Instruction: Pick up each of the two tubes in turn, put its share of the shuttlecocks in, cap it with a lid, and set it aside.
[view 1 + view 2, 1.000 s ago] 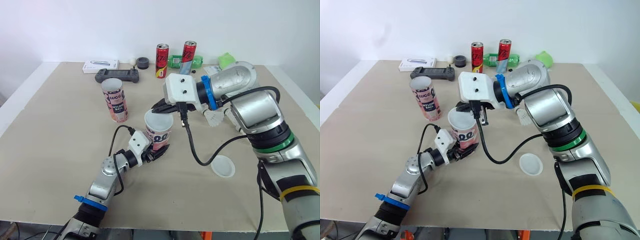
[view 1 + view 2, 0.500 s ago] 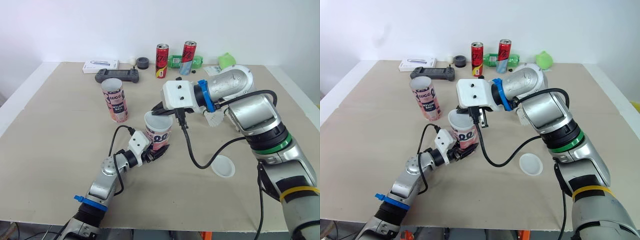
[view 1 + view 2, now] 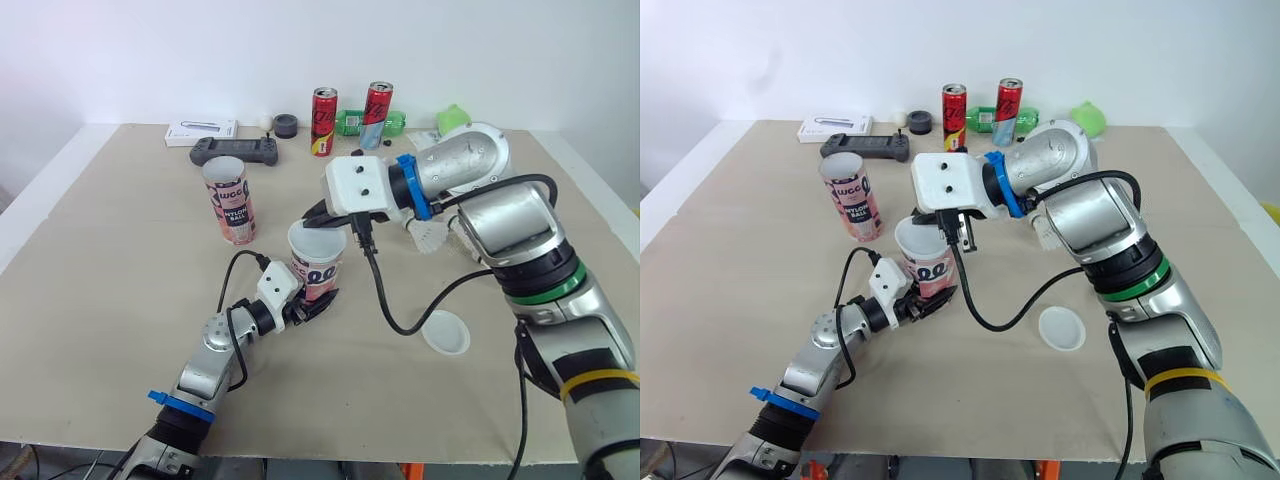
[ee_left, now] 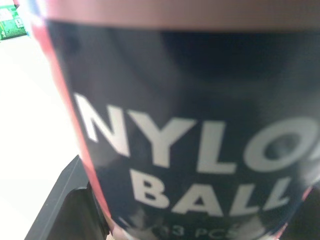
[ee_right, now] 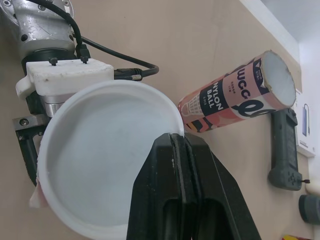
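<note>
The left gripper (image 3: 311, 302) was clenched on the lower body of the near tube (image 3: 321, 270), its black fingers on either side of the pink and dark label; in the left wrist view the words "NYLON BALL" on that tube (image 4: 190, 145) sat right between the fingers. The near tube stood about upright near the middle of the tabletop (image 3: 120, 300) with a white lid on its top; whether its base rested on the tabletop or hung just above it could not be told. The right gripper (image 3: 317, 212) hovered just over the far rim of that lid; in the right wrist view its fingers (image 5: 175, 165) were pressed tightly together, apparently with nothing between them, their tips at the tube's rim. The second tube (image 3: 229, 200) stood upright farther back on the robot's left, well apart from both grippers. A white lid (image 3: 446, 332) lay flat on the tabletop to the right; a shuttlecock (image 3: 432, 236) lay beside the right arm. Two red cans (image 3: 324, 121) and a game controller (image 3: 235, 151) stood along the far edge.
</note>
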Tool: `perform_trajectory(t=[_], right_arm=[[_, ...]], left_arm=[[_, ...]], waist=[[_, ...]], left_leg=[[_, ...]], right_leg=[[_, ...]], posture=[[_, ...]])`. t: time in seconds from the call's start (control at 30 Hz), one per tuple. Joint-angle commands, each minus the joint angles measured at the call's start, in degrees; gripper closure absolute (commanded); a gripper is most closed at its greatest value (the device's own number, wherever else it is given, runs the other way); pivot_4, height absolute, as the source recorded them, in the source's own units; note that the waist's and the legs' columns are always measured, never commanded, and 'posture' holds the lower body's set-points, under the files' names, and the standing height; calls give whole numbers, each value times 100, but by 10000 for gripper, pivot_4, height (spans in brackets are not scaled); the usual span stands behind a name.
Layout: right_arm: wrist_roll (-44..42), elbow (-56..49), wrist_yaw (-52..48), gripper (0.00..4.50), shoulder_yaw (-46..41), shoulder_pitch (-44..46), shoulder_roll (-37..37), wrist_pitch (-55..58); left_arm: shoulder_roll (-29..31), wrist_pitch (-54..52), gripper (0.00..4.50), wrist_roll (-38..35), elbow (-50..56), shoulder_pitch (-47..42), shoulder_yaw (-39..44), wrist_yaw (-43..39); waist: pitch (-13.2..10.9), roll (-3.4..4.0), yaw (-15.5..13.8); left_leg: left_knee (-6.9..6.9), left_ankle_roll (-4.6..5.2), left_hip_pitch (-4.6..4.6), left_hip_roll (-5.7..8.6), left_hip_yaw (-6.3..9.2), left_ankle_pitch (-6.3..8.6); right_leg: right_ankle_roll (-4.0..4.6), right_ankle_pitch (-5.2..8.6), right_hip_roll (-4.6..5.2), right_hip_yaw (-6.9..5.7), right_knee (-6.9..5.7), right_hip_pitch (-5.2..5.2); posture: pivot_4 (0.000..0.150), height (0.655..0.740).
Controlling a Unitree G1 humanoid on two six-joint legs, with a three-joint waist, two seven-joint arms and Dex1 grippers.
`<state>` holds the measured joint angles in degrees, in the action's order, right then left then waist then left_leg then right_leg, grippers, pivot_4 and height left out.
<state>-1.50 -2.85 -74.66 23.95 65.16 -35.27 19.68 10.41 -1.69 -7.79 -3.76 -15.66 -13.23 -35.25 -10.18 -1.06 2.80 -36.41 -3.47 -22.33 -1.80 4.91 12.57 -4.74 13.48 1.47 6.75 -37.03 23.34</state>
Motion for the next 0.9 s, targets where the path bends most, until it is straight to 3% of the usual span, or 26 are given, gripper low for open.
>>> perform_trajectory(t=[0.03,0.9], right_arm=[[-13,-150,-43,44859,-216,183,-67,-60],[68,-195,-116,44859,-32,67,-18,-148]], left_arm=[[106,-220,13151,190,-274,102,-20,88],[76,-209,13151,176,-284,82,-38,75]], waist=[[0,0,0],[0,-1,0]], left_leg=[[0,0,0,0,0,0],[1,0,-3,0,0,0]], right_leg=[[0,0,0,0,0,0],[1,1,0,0,3,3]], posture=[[1500,7400],[1500,7400]])
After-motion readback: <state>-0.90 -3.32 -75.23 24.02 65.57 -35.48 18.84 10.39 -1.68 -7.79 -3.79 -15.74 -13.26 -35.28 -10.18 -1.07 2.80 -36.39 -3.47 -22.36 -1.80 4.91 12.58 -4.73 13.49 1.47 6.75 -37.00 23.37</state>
